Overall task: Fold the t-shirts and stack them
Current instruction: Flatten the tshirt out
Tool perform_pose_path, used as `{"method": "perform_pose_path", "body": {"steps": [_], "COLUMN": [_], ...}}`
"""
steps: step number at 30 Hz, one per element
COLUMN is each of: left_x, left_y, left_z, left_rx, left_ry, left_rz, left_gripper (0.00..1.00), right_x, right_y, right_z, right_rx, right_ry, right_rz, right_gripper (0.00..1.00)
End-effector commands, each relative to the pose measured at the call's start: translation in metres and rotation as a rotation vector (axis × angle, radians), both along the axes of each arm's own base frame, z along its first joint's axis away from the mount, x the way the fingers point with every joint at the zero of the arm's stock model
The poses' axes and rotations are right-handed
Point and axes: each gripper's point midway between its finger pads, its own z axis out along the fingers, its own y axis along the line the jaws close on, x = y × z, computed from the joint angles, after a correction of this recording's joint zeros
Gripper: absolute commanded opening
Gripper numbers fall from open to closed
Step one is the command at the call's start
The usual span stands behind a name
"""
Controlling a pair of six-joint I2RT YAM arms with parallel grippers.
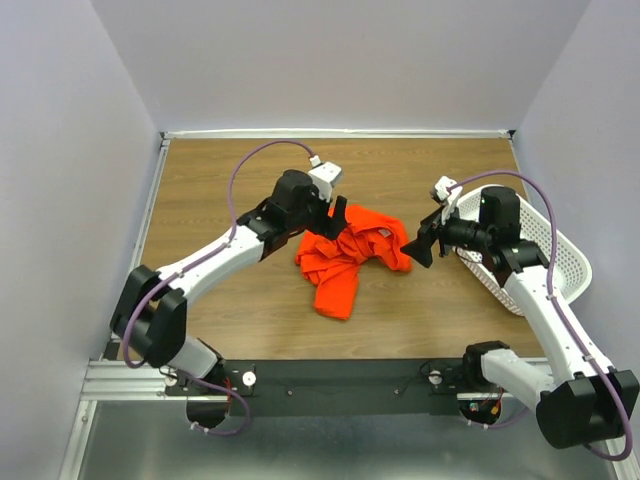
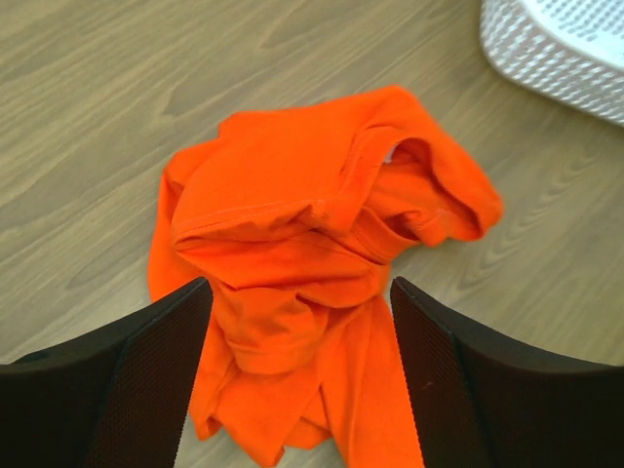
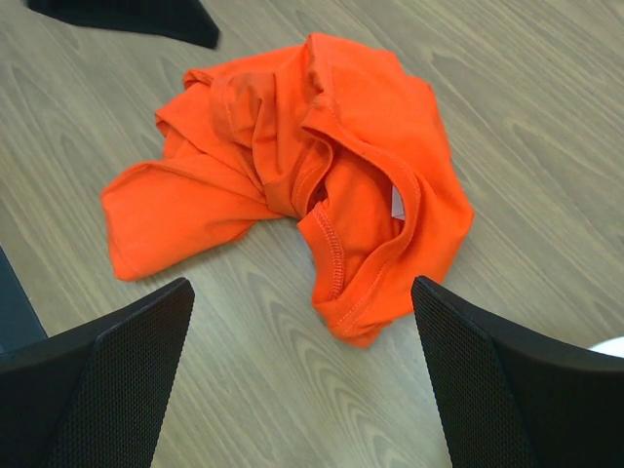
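Cloth like this is light, limp and not at all fragile. It will sag and drag rather than keep a shape, so it probably has to be lifted by edges and spread flat before any fold can be made.

The left arm (image 1: 215,255) reaches in over the worktop (image 1: 210,185), its jaws standing wide apart and holding nothing. In the left wrist view they straddle the near part of the heap from above; I cannot tell whether they touch it.

The orange t-shirt (image 1: 345,258) lies crumpled in a loose pile about mid-worktop, with folds heaped over one another and one flatter flap trailing toward the arms' bases. Only one shirt shows.

Its round collar (image 3: 331,244) faces up on the right side of the pile, and the white label (image 3: 398,203) peeps out inside it. That ribbed band looks like the firmest place to pinch, and the shoulder seams beside it should be a good second choice.

The right arm (image 1: 540,300) has its jaws apart too and empty, just beside the collar end of the shirt without gripping it.

Farthest right, the white perforated basket (image 1: 560,250) lies tilted, near the shirt but apart from it.
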Motion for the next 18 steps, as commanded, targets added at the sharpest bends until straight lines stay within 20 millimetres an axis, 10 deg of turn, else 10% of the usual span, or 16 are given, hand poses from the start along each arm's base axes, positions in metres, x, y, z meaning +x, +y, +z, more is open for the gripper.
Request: {"method": "perform_pose_path", "body": {"steps": [1, 18], "left_x": [0.012, 0.047], "left_y": [0.018, 0.006], "left_z": [-0.026, -0.072], "left_rx": [0.173, 0.475], "left_ry": [0.031, -0.028], "left_rz": [0.102, -0.005], "left_gripper": [0.79, 0.74], "right_x": [-0.002, -0.003], "right_y": [0.000, 0.001], "right_z": [-0.004, -0.005], "right_rx": [0.009, 0.016], "right_ry": [0.009, 0.020], "right_rz": [0.012, 0.014], "right_gripper": [1.00, 1.00]}}
